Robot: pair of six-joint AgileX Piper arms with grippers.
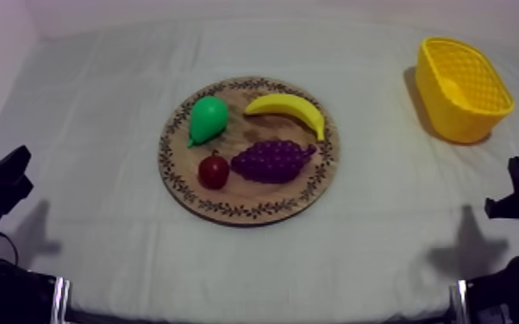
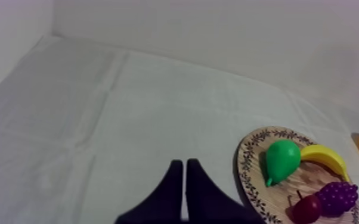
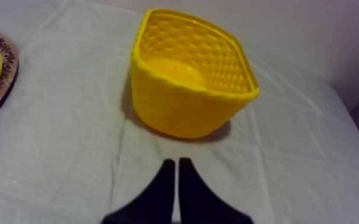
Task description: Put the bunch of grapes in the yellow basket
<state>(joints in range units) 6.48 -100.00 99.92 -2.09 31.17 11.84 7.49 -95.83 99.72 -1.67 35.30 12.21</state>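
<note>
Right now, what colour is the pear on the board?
Green pear, clearest in the top view.

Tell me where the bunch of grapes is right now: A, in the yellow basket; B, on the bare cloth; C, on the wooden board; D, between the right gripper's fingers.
C: the bunch of grapes lies on the wooden board, beside the small red fruit, well apart from the yellow basket.

Table (image 1: pixel 99 258) has a slightly creased grey-white cloth (image 1: pixel 90 112) over it. Round wooden board (image 1: pixel 250 212) sits about mid-table, yellow basket (image 1: pixel 463 90) way off at the far right, well apart.
</note>
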